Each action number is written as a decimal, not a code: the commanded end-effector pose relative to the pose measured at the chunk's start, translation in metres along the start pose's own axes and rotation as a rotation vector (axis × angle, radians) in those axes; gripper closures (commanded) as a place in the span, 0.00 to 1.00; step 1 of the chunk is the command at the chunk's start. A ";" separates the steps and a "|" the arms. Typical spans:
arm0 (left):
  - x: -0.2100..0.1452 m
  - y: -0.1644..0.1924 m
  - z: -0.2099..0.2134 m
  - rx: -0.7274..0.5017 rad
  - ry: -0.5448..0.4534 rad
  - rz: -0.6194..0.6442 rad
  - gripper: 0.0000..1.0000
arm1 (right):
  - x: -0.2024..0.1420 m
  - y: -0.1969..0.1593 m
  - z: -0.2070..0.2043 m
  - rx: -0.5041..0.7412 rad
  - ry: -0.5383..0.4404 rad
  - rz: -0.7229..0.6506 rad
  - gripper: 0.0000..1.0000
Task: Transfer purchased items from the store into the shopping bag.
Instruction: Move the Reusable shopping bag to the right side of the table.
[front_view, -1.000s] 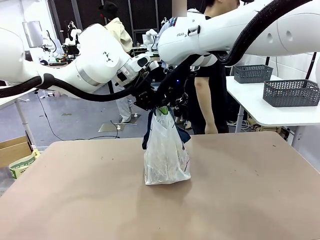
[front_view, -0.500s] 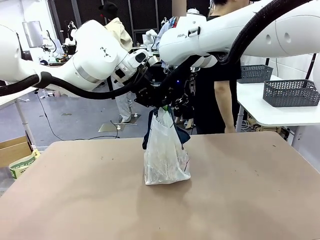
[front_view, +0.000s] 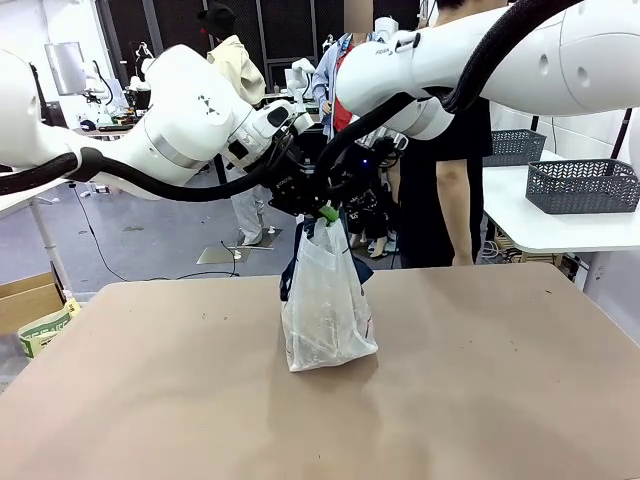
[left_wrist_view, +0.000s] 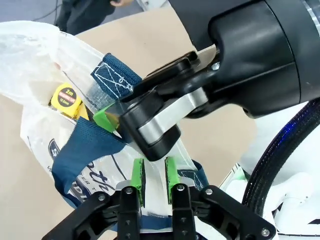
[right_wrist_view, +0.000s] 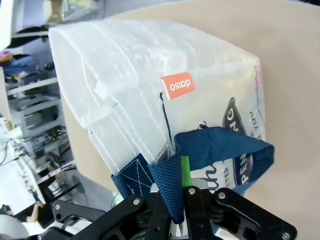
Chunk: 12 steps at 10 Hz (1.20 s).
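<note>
The shopping bag (front_view: 325, 310), translucent white with navy straps, stands on the tan table (front_view: 500, 400) at its middle. Both grippers meet at its top. My left gripper (front_view: 298, 198) is part open around the bag's plastic rim (left_wrist_view: 155, 167), which sits between its green pads (left_wrist_view: 138, 176). My right gripper (front_view: 335, 205) is shut on a navy strap (right_wrist_view: 172, 185), and it also appears in the left wrist view (left_wrist_view: 150, 127). Inside the bag (left_wrist_view: 40, 60) lies a purchased item, a yellow tape measure (left_wrist_view: 65, 97). The right wrist view looks down the bag's side (right_wrist_view: 140, 95), which carries an orange label.
Two dark grey openwork baskets (front_view: 582, 185) (front_view: 507, 147) sit on a white side table at the right; I cannot tell whether either is the store. A person in black (front_view: 455, 190) stands at the far edge. A cardboard box (front_view: 28, 300) sits on the floor at left.
The bag's top has stayed in place with both grippers still on it. The right arm has turned. The person has stepped to the right.
</note>
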<state>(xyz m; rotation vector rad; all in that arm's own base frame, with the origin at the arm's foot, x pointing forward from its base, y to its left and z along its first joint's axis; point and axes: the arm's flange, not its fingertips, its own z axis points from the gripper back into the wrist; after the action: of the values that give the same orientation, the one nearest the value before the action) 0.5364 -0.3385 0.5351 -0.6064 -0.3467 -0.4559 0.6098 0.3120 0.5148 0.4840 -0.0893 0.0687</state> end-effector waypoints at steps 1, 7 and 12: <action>-0.010 0.003 0.005 -0.028 -0.037 -0.022 0.76 | -0.009 -0.006 -0.002 0.044 -0.008 -0.002 1.00; -0.011 0.002 0.011 -0.085 -0.068 -0.034 0.76 | -0.009 -0.005 -0.008 -0.009 -0.019 -0.012 1.00; -0.013 -0.001 0.010 -0.109 -0.065 -0.043 0.76 | -0.009 -0.002 -0.013 -0.040 -0.034 -0.019 1.00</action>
<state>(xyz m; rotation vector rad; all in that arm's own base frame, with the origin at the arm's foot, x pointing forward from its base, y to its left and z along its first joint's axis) 0.5317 -0.3363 0.5413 -0.6866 -0.3836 -0.4766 0.6079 0.3149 0.5061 0.4729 -0.0943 0.0667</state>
